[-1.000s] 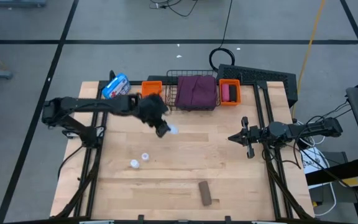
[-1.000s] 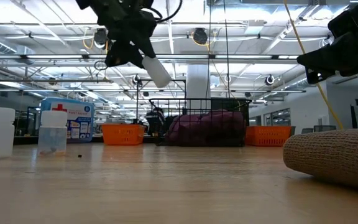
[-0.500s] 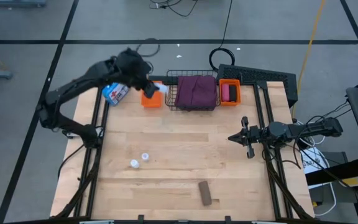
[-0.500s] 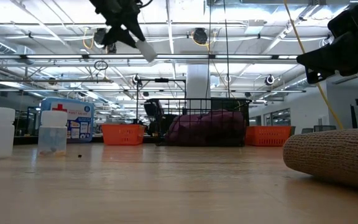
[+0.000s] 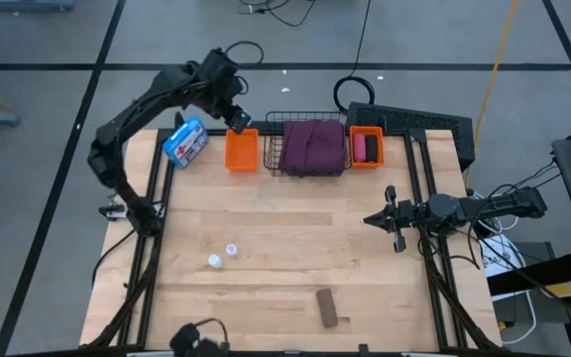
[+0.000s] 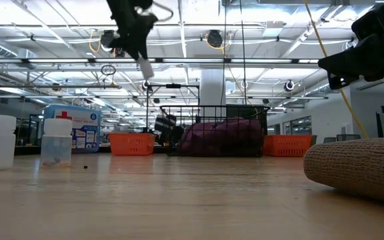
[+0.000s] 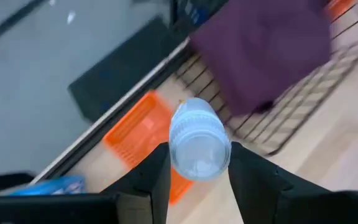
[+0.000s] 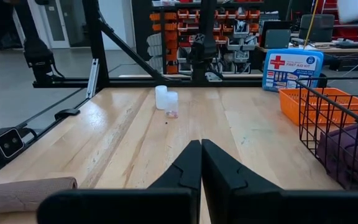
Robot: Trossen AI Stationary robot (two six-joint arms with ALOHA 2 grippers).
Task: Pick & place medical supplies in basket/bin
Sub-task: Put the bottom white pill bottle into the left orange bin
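Note:
My left gripper (image 5: 236,119) hangs high over the table's far left, above the left orange bin (image 5: 241,151), shut on a tiny white vial (image 7: 199,138). Two more white vials (image 5: 232,250) (image 5: 213,262) stand on the wood near the table's left. A brown roll (image 5: 328,307) lies by the near edge. The maroon cloth (image 5: 313,145) fills the black wire basket (image 5: 278,171), and a pink roll (image 5: 360,148) lies in the right orange bin (image 5: 367,161). My right gripper (image 5: 390,220) waits shut over the table's right side. My left gripper pinches the vial by its sides (image 7: 178,152), one dark finger (image 7: 157,177) on each side. In the low view the vial (image 6: 145,68) sticks out below the fingers, tilted, lifted high clear of the table.
A blue-and-white pouch with a red mark (image 5: 184,139) lies left of the left orange bin. A black mat (image 5: 414,121) sits at the far right corner. Bare wood stretches across the table's middle (image 5: 295,238).
My left gripper has carried the vial up from the table's middle and toward the far left edge. It now stands above the left orange bin, still shut on the vial. The right arm has kept still.

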